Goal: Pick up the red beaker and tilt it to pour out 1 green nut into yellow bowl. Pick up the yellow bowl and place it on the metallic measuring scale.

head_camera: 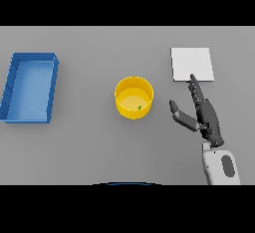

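Observation:
A yellow bowl (133,97) stands at the middle of the table with a small green nut (140,108) inside it, near its right wall. The metallic measuring scale (192,63), a flat pale square, lies at the back right. My right hand (206,117) hovers open to the right of the bowl, fingers straight and pointing toward the scale, thumb spread toward the bowl. It touches neither. No red beaker shows in the view. My left hand does not show.
A blue rectangular tray (10,91) sits at the left side of the grey table, well apart from the bowl.

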Robot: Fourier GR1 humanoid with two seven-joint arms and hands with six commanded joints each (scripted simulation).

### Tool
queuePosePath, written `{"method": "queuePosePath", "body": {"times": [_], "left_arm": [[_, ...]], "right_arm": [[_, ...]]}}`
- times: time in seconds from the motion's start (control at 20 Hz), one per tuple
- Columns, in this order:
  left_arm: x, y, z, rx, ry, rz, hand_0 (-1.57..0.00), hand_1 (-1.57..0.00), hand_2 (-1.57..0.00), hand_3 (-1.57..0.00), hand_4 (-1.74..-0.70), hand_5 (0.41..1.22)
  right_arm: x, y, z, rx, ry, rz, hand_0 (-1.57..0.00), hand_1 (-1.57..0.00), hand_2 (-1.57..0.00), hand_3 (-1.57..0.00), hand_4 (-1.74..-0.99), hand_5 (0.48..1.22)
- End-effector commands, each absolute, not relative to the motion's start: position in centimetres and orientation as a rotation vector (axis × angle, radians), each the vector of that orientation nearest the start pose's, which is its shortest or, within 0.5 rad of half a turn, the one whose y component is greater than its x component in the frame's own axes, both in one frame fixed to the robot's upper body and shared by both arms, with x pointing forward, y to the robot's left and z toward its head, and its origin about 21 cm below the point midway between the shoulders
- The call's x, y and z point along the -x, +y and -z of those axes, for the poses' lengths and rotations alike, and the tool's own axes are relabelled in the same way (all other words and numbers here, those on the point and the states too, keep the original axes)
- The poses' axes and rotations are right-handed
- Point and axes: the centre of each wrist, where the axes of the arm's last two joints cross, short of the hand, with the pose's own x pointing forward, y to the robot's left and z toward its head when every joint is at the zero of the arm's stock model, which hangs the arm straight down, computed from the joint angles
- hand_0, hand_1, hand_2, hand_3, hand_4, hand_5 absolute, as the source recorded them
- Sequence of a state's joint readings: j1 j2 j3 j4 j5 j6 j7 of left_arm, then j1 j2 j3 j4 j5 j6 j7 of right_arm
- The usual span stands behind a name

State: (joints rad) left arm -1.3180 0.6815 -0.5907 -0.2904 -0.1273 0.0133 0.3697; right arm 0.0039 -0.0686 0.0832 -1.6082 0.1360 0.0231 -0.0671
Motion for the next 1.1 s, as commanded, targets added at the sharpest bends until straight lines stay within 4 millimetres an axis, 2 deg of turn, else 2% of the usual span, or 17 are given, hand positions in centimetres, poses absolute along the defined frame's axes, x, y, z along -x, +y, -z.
{"method": "queuePosePath", "body": {"times": [0.0, 0.05, 0.1, 0.25, 0.35, 0.5, 0.65, 0.75, 0.8, 0.9, 0.95, 1.05], "left_arm": [[-46.8, 33.3, -23.1, -1.07, -1.027, 0.59, -1.57, -1.57, -1.57, -1.44, -1.74, 1.221], [-46.6, 33.6, -21.4, -1.045, -0.991, 0.558, -1.57, -1.57, -1.57, -1.46, -1.74, 1.221], [-46.3, 33.8, -20.2, -1.015, -0.988, 0.517, -1.57, -1.57, -1.57, -1.42, -1.74, 1.221], [-45.0, 34.8, -17.0, -0.964, -0.959, 0.405, -1.57, -1.57, -1.57, -1.49, -1.74, 1.221], [-44.0, 35.6, -16.1, -0.971, -0.935, 0.367, -1.57, -1.57, -1.57, -1.52, -1.74, 1.221], [-42.2, 36.0, -14.6, -0.968, -0.958, 0.352, -1.57, -1.57, -1.57, -1.41, -1.74, 1.221], [-40.5, 35.6, -13.9, -0.96, -0.961, 0.325, -1.57, -1.57, -1.57, -1.34, -1.74, 1.221], [-39.9, 34.7, -13.2, -0.949, -0.968, 0.306, -1.57, -1.57, -1.57, -1.32, -1.74, 1.146], [-39.5, 34.7, -12.5, -0.945, -0.964, 0.309, -1.57, -1.57, -1.57, -1.37, -1.68, 1.106], [-38.6, 34.4, -12.1, -0.919, -0.966, 0.323, -1.57, -1.57, -1.57, -1.44, -1.59, 0.962], [-38.4, 34.5, -12.0, -0.906, -0.966, 0.318, -1.57, -1.57, -1.57, -1.27, -1.5, 0.896], [-38.1, 34.2, -12.1, -0.877, -0.953, 0.359, -1.57, -1.57, -1.57, -0.93, -1.25, 0.81]], "right_arm": [[-24.5, -22.7, -0.6, 0.08, -1.668, -0.258, 0.0, 0.0, 0.0, 0.0, -1.293, 0.667], [-24.6, -22.4, -0.6, 0.07, -1.666, -0.253, 0.0, 0.0, 0.0, 0.0, -1.302, 0.671], [-24.6, -22.2, -0.6, 0.068, -1.672, -0.258, 0.0, 0.0, 0.0, 0.0, -1.307, 0.677], [-24.3, -22.9, -0.4, 0.081, -1.673, -0.279, 0.0, 0.0, 0.0, 0.0, -1.302, 0.693], [-24.6, -22.7, -0.4, 0.075, -1.668, -0.283, 0.0, 0.0, 0.0, 0.0, -1.304, 0.707], [-24.4, -22.7, -0.3, 0.084, -1.672, -0.294, 0.0, 0.0, 0.0, 0.0, -1.309, 0.72], [-24.4, -22.6, -0.2, 0.092, -1.666, -0.299, 0.0, 0.0, 0.0, 0.0, -1.327, 0.724], [-24.5, -22.8, -0.5, 0.089, -1.671, -0.295, 0.0, 0.0, 0.0, 0.0, -1.335, 0.725], [-24.6, -22.8, -0.5, 0.085, -1.673, -0.29, 0.0, 0.0, 0.0, 0.0, -1.336, 0.727], [-24.6, -22.6, -0.7, 0.093, -1.665, -0.302, 0.0, 0.0, 0.0, 0.0, -1.326, 0.728], [-24.6, -22.6, -0.8, 0.089, -1.675, -0.299, 0.0, 0.0, 0.0, 0.0, -1.326, 0.73], [-24.5, -22.4, -0.5, 0.088, -1.674, -0.297, 0.0, 0.0, 0.0, 0.0, -1.327, 0.73]]}}
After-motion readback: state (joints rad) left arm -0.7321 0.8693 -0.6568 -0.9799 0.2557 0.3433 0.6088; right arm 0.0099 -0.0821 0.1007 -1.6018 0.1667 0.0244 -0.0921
